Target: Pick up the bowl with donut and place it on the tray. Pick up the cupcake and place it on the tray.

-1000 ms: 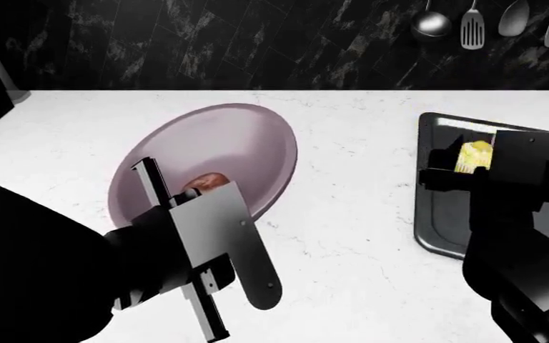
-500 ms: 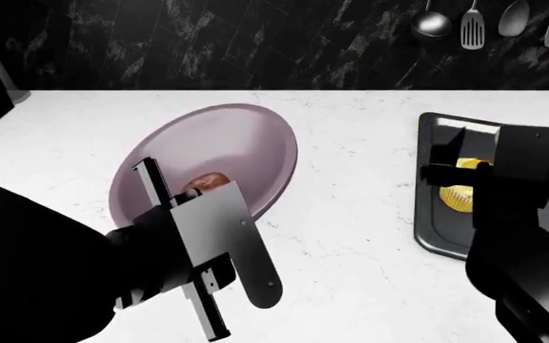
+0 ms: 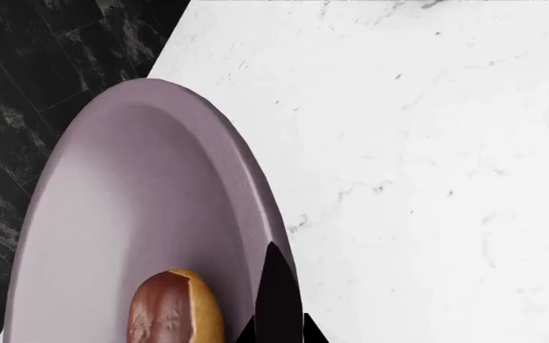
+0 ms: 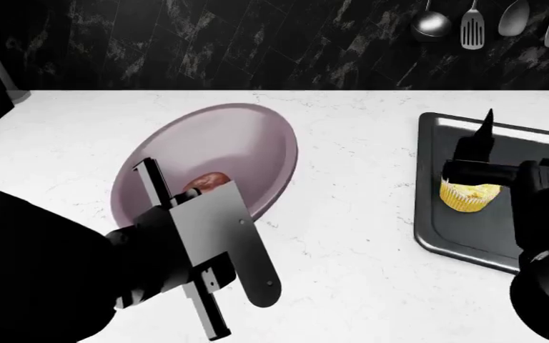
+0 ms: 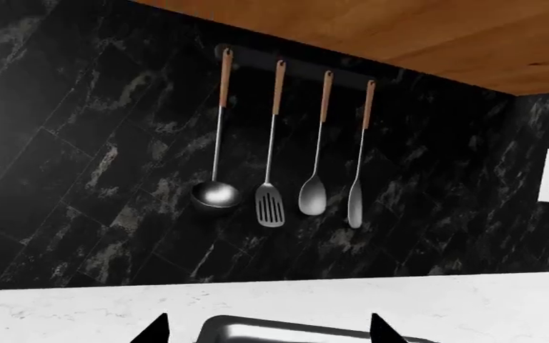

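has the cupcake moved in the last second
Yes. In the head view the cupcake has dropped from between the right gripper's jaws, nearer the tray's near rim, and now sits on the tray with the right gripper raised.

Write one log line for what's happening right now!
cupcake: on tray | right gripper: open | donut: in bowl | left gripper: at bowl rim

Kitchen: white marble counter [image 4: 351,243], black tile backsplash [image 5: 83,143], hanging utensils [image 5: 284,143].
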